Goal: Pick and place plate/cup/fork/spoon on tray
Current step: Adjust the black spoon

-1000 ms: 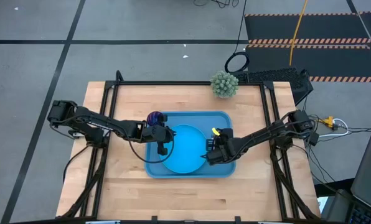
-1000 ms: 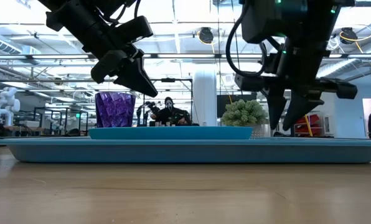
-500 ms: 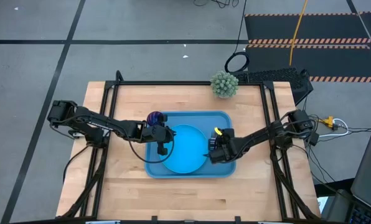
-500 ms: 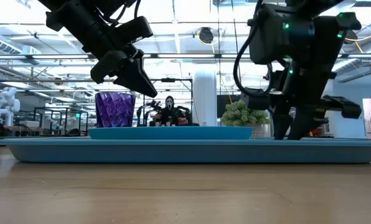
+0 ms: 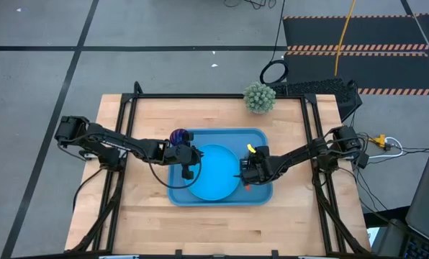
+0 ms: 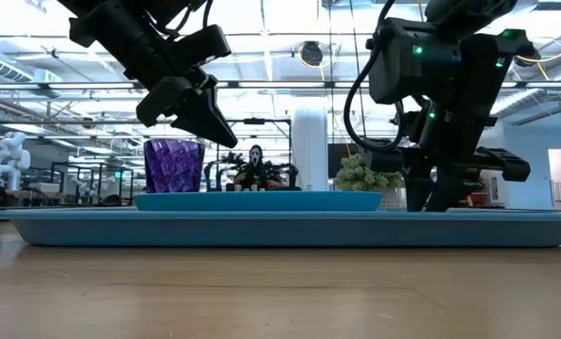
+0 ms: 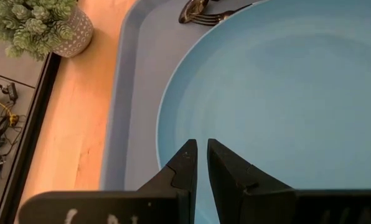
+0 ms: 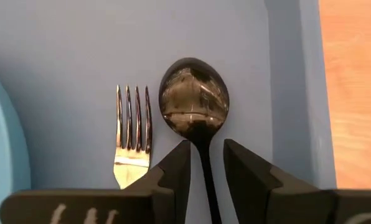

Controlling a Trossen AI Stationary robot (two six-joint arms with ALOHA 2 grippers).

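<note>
The blue tray (image 5: 261, 135) lies in the middle of the table. The sky-blue plate (image 5: 216, 173) lies in it, and the purple cup (image 5: 178, 136) stands in its far left corner. The fork (image 8: 133, 127) lies on the tray floor at the right, tines toward the far edge, its orange handle (image 5: 247, 188) showing near the tray's near rim. The dark spoon (image 8: 193, 99) is beside it, with my right gripper (image 8: 206, 152) closing on its handle. My left gripper (image 7: 202, 149) hangs shut over the plate's left edge, holding nothing. My right gripper has the spoon's handle (image 8: 204, 155) between its two fingers, just behind the bowl. The fingers slant steeply down from the table's right and lie along the handle. The bowl (image 8: 193, 102) points ahead of the fingertips, down at the tray floor beside the fork's tines; whether it rests there I cannot tell.
A small potted plant (image 5: 259, 97) stands at the table's far edge, behind the tray's right corner. Bare wood (image 5: 214, 226) stretches between the tray and the table's near edge. The tray's raised right rim (image 8: 297, 93) runs close beside the spoon.
My right gripper has come down to the spoon, until its fingertips are at the tray's rim level in the low view. The left arm has kept still.
</note>
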